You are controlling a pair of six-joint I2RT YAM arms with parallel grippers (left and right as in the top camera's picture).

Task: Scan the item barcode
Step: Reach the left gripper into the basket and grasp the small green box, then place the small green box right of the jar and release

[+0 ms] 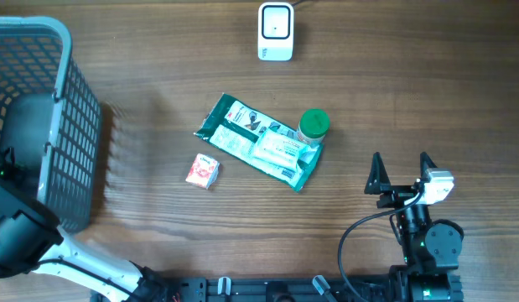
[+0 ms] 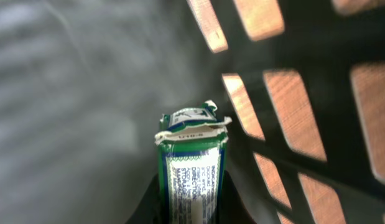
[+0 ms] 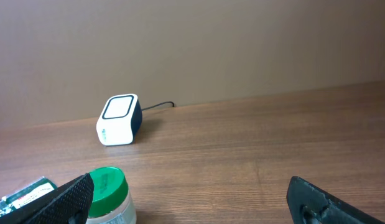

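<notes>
Inside the basket (image 1: 70,143), the left pincer (image 2: 192,210) is clamped on a small green carton (image 2: 193,165). The right pincer (image 1: 401,169) stands wide apart over the worktop (image 1: 158,67), facing the scanner (image 1: 275,32).

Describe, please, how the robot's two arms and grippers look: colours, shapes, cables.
The right gripper has two black, pointed fingers and a white block behind them. A black cable loops beside the black right arm. The left arm has a black part and a white link.
</notes>
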